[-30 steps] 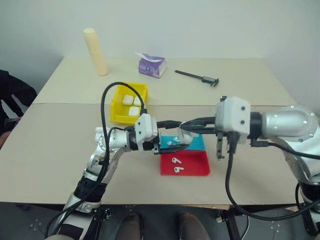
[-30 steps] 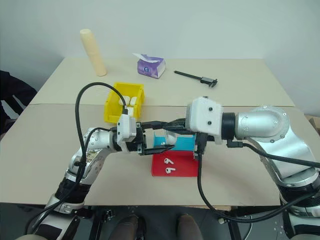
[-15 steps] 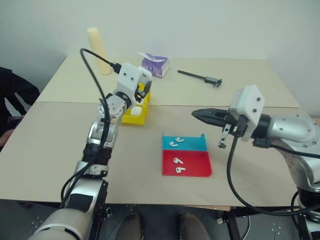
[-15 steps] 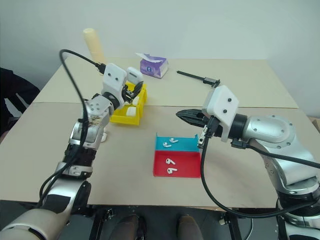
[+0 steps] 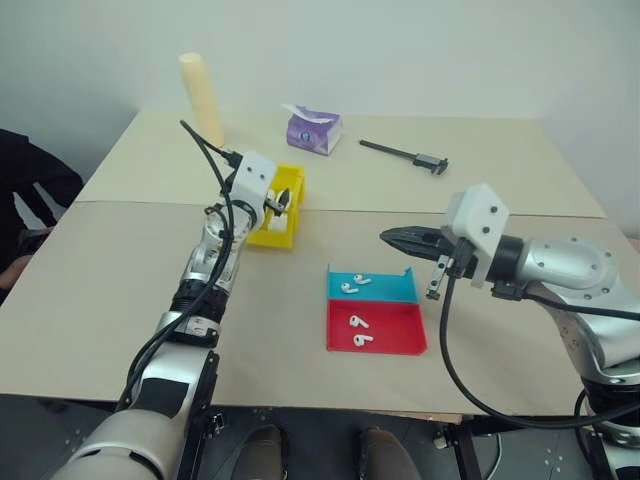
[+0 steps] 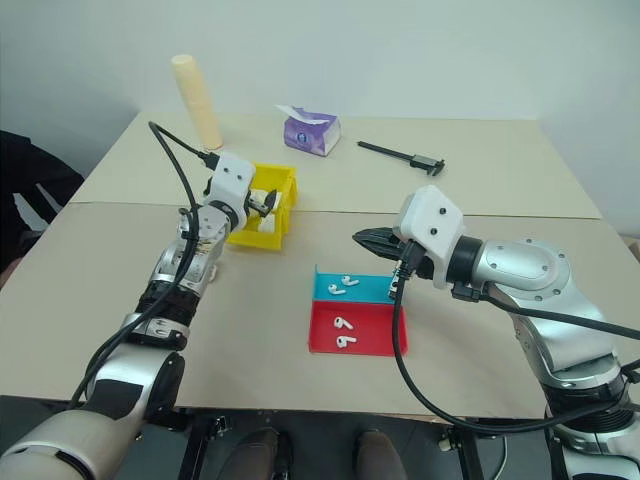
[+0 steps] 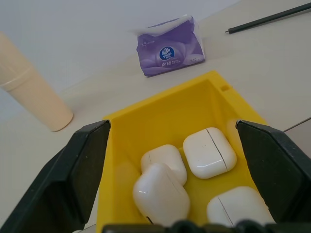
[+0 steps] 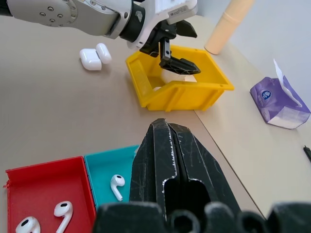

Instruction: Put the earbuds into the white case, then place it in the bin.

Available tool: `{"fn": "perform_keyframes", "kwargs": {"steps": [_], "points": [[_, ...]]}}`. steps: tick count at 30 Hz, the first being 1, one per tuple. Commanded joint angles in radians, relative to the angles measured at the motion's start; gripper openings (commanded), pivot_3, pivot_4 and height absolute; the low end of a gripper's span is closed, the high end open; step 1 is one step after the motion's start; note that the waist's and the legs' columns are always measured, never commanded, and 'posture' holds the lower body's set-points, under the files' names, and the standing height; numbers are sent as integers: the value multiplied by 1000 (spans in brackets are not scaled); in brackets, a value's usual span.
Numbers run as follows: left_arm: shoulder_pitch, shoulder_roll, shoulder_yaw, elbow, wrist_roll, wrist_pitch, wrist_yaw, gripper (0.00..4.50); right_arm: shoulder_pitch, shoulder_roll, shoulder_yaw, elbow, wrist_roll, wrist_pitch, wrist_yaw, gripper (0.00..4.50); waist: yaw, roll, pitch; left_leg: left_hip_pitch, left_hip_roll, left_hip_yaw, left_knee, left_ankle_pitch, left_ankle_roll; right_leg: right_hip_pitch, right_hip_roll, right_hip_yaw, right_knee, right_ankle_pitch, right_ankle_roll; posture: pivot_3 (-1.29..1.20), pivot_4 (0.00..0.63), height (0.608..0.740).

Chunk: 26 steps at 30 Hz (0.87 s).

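Note:
My left gripper (image 5: 283, 200) stands open over the yellow bin (image 5: 268, 238), its fingers (image 7: 90, 160) spread to either side of the bin's mouth. Several closed white cases (image 7: 209, 153) lie inside the bin; one (image 7: 160, 194) sits tilted on top. An open white case (image 8: 92, 57) lies on the table beside the bin. Two earbuds (image 5: 352, 284) rest in the blue tray (image 5: 388, 293) and two more (image 5: 357, 331) in the red tray (image 5: 398, 342). My right gripper (image 5: 390, 237) is shut and empty, level above the table just right of the trays, pointing left.
A beige cylinder (image 5: 203, 100), a purple tissue pack (image 5: 315, 131) and a black caliper (image 5: 405, 154) lie along the far side of the table. A person's dark sleeve (image 5: 25, 185) shows at the left edge. A seam runs across the table behind the trays.
My left arm swung from the trays out to the bin with a white case, then opened; the case now lies in the bin. My right gripper drew back to the right.

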Motion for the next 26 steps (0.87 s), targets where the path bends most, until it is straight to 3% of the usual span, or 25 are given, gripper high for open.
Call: {"fn": "perform_keyframes", "kwargs": {"steps": [1,5,11,15,19,26], "points": [[79,34,33,-238,-100,-40,-142,4474,18,-32,-27,-8,-5,-37,39,0,-3,0,0,0,0,0,0,0,0,0,0,0,0,0,0,0,150,740],[307,159,71,-607,-340,60,-462,4474,108,-130,-96,16,3,-119,180,0,-13,1,0,0,1,2,0,2,-4,-1,0,2,0,0,0,0,150,740],[599,402,174,-947,-421,198,-576,4474,217,-263,-177,130,-24,-276,367,0,-17,0,0,7,1,1,-1,1,-2,4,0,2,1,0,-1,0,150,740],[834,515,353,-1164,-634,267,-731,4474,261,-304,-227,206,-19,-379,467,0,-24,0,0,12,2,-2,-2,1,-2,9,0,2,0,0,-1,0,150,740],[979,613,468,-1259,-713,345,-793,4474,294,-306,-263,269,-21,-506,543,0,-21,0,0,13,2,-4,-2,0,-1,9,0,2,0,-1,-1,0,150,740],[1091,632,583,-1292,-758,320,-846,4474,291,-303,-245,325,-32,-587,581,0,-22,0,0,18,2,-3,-2,0,-1,15,-1,1,-1,-1,-2,0,150,740]]}}
